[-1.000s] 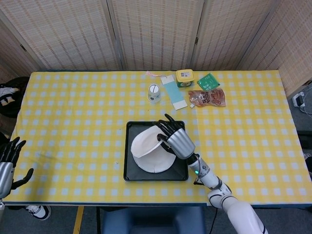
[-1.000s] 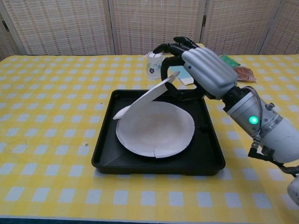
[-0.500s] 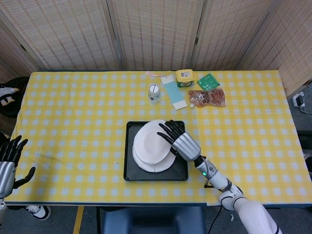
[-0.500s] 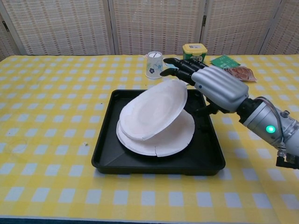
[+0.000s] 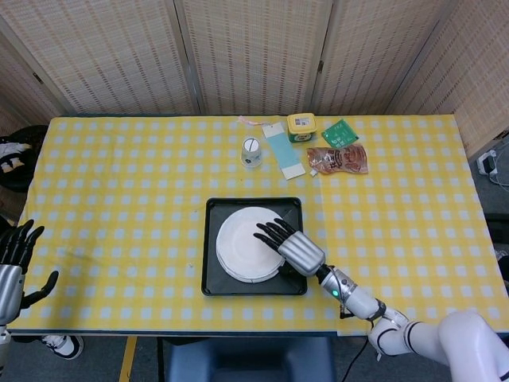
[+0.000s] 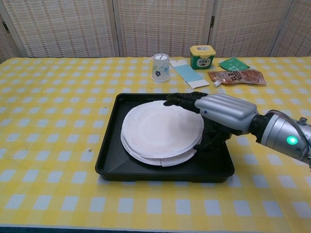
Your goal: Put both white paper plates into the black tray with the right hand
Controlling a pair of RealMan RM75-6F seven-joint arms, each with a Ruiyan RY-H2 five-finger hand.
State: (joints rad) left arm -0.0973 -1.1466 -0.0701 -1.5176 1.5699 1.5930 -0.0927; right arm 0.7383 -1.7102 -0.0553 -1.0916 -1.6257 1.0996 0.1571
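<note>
White paper plates (image 6: 158,131) lie stacked in the black tray (image 6: 112,162), lower plate mostly hidden. Right hand (image 6: 218,109) hovers flat at their right edge, fingers spread, holding nothing. Left hand (image 5: 12,267), frame's lower left, is cropped, fingers apart.

Staged lab-like setup: woven folding screens (image 5: 254,56) behind checkered-cloth table (image 5: 119,183)
</note>
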